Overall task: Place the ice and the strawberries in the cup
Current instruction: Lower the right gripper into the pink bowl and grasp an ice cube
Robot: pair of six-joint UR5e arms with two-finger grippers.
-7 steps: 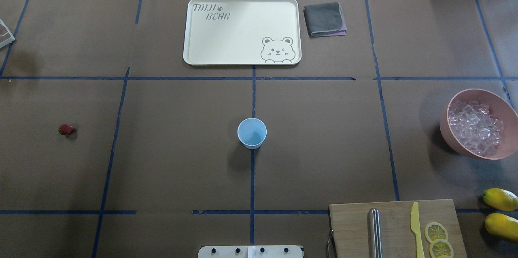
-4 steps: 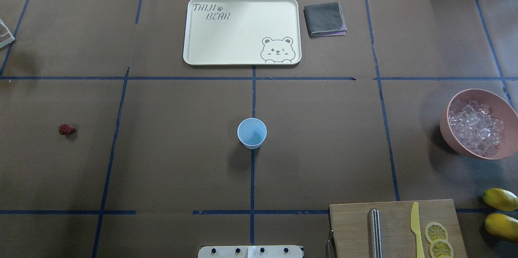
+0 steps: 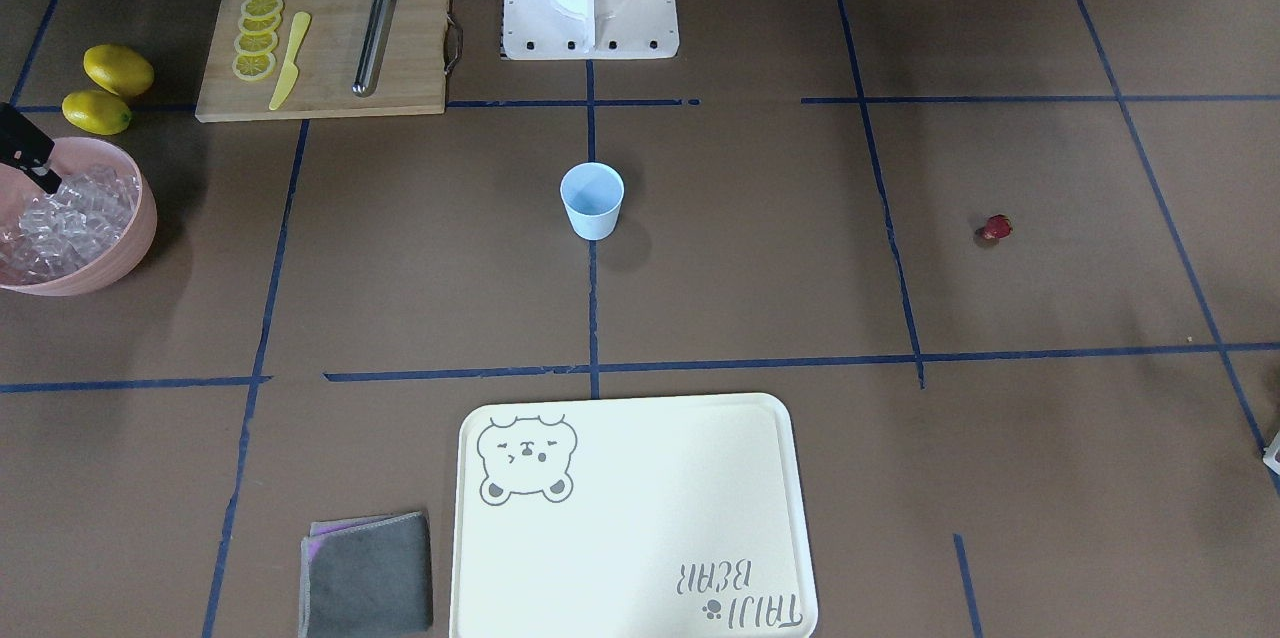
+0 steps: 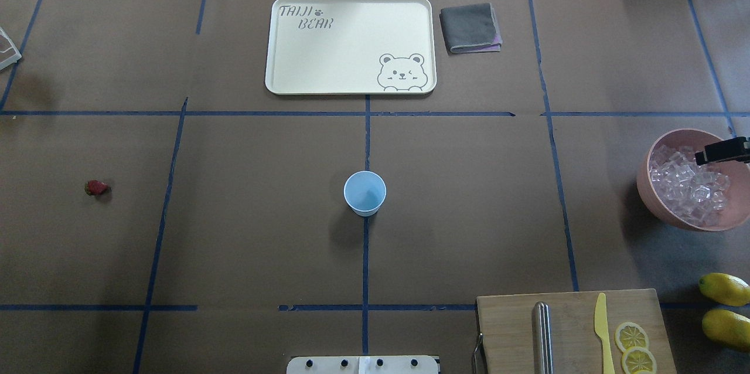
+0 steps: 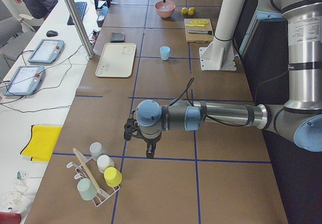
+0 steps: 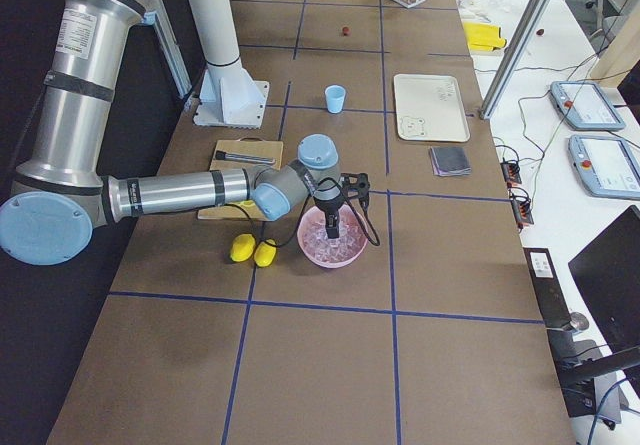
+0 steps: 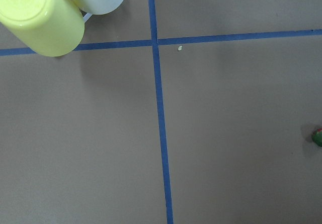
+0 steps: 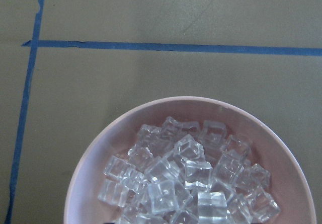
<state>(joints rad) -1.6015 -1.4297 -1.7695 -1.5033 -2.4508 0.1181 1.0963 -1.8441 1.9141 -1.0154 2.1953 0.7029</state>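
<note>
The pale-blue cup (image 4: 364, 192) stands upright at the table's middle (image 3: 592, 200). The strawberry (image 4: 96, 187) lies alone far to the left (image 3: 995, 228); its green edge shows in the left wrist view (image 7: 318, 136). Ice (image 4: 688, 186) fills the pink bowl (image 4: 650, 186) at the right (image 8: 186, 173). My right gripper (image 4: 703, 157) hangs over the bowl, its black tip down at the ice (image 3: 48, 183); it is open. My left gripper (image 5: 149, 151) hovers low near a cup rack, well away from the strawberry, and it is open.
A cream bear tray (image 4: 351, 46) and a grey cloth (image 4: 470, 28) lie at the far side. A cutting board (image 4: 510, 327) with a metal rod, a yellow knife and lemon slices sits near right, two lemons (image 4: 725, 289) beside it. A rack of cups (image 5: 98, 176) stands at the left end.
My right gripper has come into the overhead view from the right edge and now sits over the pink bowl. Cup and strawberry have not moved.
</note>
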